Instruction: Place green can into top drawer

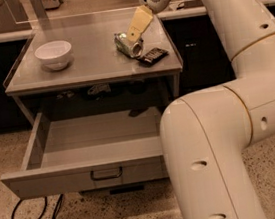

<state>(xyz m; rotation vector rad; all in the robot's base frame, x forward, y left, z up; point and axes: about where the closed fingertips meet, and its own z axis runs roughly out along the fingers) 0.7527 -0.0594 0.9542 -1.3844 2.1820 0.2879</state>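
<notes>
Camera view: at lower left the top drawer point(85, 175) stands pulled out under the counter point(92, 73). Up on the counter sits a white bowl point(53, 54), well apart from the green can point(127, 46), which lies tilted near the right edge. The end effector point(133, 33) hangs just over the can; I cannot tell whether it is open or closed. A dark snack packet point(151, 55) lies just beside the can, so the grasp should take the can's body squarely and leave the packet alone.

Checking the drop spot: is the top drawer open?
Open: the top drawer is pulled out, its inside showing. The hand is at the green can on the tabletop.
</notes>
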